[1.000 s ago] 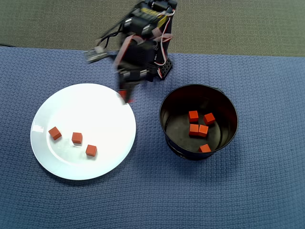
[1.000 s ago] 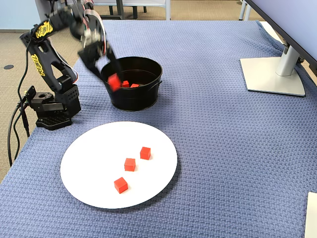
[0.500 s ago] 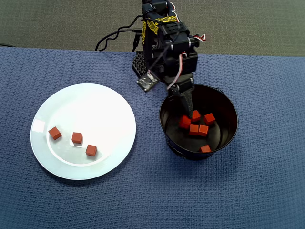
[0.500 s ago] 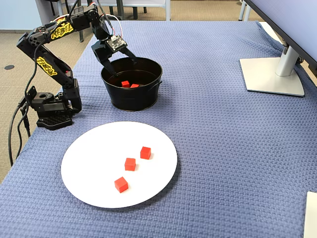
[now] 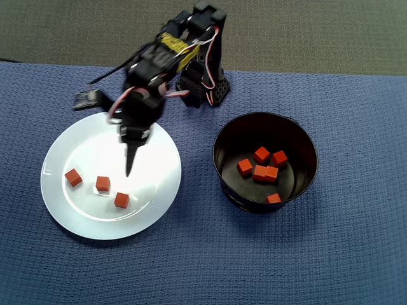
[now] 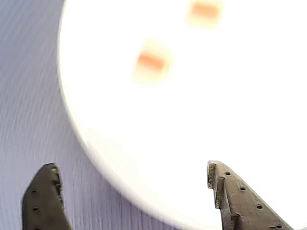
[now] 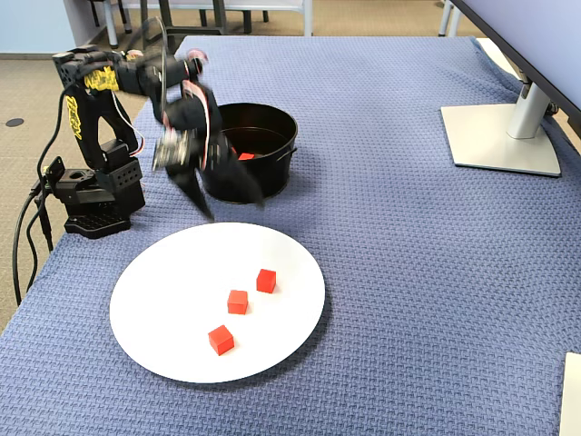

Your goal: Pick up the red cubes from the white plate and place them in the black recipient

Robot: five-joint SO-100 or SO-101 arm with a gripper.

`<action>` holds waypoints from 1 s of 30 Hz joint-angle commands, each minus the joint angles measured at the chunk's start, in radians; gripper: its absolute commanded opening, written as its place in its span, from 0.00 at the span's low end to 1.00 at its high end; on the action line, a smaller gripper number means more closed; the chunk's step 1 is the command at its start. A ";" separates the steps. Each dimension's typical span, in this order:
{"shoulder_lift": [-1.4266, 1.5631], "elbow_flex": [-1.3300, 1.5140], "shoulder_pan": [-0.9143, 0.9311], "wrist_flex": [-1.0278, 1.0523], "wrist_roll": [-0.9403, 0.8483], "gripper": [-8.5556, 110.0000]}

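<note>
While three red cubes [image 5: 102, 183] lie in a diagonal row on the white plate [image 5: 152, 210] and six in the black recipient [image 5: 305, 143], the empty gripper [image 6: 134, 179], apparently wide open despite blur, hovers over the plate's rim.

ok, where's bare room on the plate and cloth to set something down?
White plate: its pot-side half is bare, though the gripper hovers there. Its other side holds three red cubes. The blue cloth between plate and monitor stand is bare. The black pot holds six cubes.

Glossy white plate [image 5: 82, 136], woven blue cloth [image 5: 331, 254]
</note>
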 commanded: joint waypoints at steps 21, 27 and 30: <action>-0.614 -0.669 -0.067 0.224 0.380 0.25; -0.680 -0.727 -0.118 0.239 0.405 0.26; -0.721 -0.761 -0.121 0.242 0.414 0.26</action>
